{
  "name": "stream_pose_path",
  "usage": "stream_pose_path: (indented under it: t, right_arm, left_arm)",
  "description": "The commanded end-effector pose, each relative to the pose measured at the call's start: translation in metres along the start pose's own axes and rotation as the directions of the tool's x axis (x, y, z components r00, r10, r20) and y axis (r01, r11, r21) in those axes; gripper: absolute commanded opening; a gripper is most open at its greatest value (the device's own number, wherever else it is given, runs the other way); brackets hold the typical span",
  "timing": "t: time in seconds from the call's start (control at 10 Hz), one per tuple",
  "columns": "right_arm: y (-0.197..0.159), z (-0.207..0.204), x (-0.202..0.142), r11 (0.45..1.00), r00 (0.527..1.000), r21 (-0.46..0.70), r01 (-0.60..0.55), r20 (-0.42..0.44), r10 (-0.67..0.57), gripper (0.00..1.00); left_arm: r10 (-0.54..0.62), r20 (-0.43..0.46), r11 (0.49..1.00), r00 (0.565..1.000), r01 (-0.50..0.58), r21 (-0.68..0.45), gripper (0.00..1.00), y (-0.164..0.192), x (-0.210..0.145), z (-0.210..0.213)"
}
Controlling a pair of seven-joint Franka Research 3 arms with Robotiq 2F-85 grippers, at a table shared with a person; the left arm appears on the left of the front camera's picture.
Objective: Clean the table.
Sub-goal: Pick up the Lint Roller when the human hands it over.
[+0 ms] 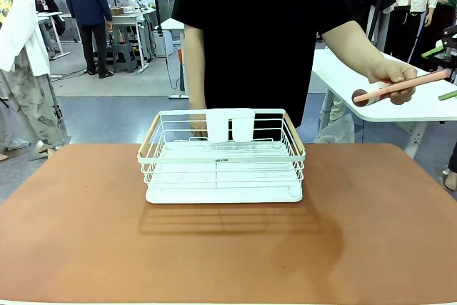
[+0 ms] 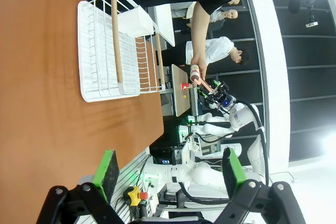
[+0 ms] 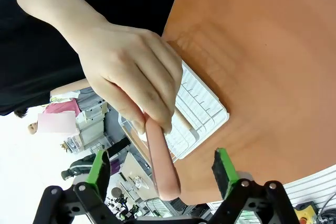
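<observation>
The reddish-brown table (image 1: 228,248) carries a white wire basket (image 1: 223,155) with wooden side rails at its far middle. Behind it stands a person in black. Their hand (image 1: 391,73) holds out a pink-handled utensil (image 1: 400,86) with a dark round head, off the table's right side. My right gripper (image 3: 160,174) is open, its green pads (image 3: 100,167) on either side of the pink handle's (image 3: 163,166) free end without touching it. That gripper (image 1: 441,73) sits at the front view's right edge. My left gripper (image 2: 170,169) is open and holds nothing, beside the table's edge (image 2: 63,129).
A smaller white-topped table (image 1: 428,108) stands to the right, under the person's outstretched hand. Inside the basket (image 2: 113,45), white holders hang on its far wall. Other people and equipment stand farther back in the room.
</observation>
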State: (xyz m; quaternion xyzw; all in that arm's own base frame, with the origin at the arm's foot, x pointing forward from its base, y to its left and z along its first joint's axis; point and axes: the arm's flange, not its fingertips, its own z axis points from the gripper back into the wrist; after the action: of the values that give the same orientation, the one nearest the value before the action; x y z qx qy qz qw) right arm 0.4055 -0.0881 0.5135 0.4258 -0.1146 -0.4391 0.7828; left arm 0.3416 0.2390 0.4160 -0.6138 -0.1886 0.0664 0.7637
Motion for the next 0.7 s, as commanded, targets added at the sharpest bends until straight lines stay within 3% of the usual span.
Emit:
stream_pose_path:
  t: [0.0, 0.6]
  right_arm:
    - [0.0027, -0.0061, -0.0028, 1.0, 1.0, 0.01, 0.023, 0.021, -0.023, 1.0]
    - [0.0034, -0.013, -0.0022, 1.0, 1.0, 0.025, 0.015, 0.025, -0.016, 1.0]
  left_arm:
    - [-0.004, 0.006, 1.0, 1.0, 0.004, -0.009, 1.0, -0.0007, -0.002, 0.0022]
    - [-0.004, 0.006, 1.0, 1.0, 0.004, -0.009, 1.0, -0.0007, -0.002, 0.0022]
